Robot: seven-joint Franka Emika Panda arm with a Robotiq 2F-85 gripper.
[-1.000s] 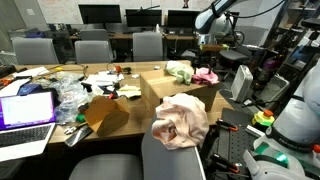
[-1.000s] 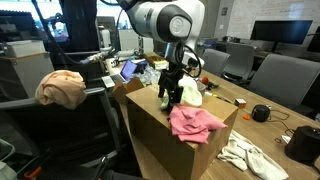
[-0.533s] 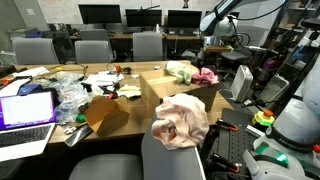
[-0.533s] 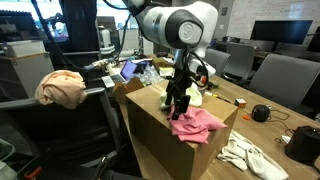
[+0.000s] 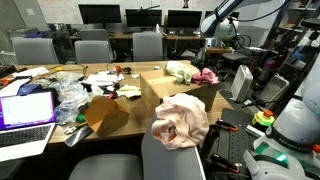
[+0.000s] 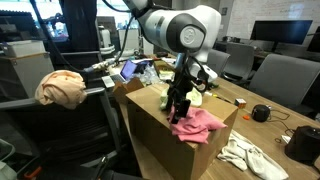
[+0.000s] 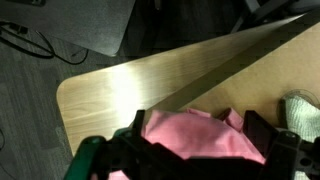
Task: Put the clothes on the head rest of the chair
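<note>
Wrist view: the end effector [image 7: 195, 150] is hanging wide open, empty, over the rose-pink garment [image 7: 190, 132].
It has shifted along the box [image 6: 150, 130] since a second ago; of four garments, the peach one [image 6: 60, 88] is draping the head rest [image 5: 162, 152].

From my station, the rose-pink garment [image 7: 195, 140] reads as soft, matt, wrinkled cloth, and the peach garment [image 5: 181, 120] bunched on the head rest [image 5: 165, 150] looks like the same sort of limp fabric, over grey woven-looking upholstery. The table [image 7: 130, 85] under the wrist view is a smooth, pale wood-grain surface with a slight sheen, while the box [image 6: 155, 135] in an exterior view is dull brown cardboard. The gripper [image 6: 178, 108] looks matt black, against the smooth, glossy light-grey casing of the arm [image 6: 183, 28].
</note>
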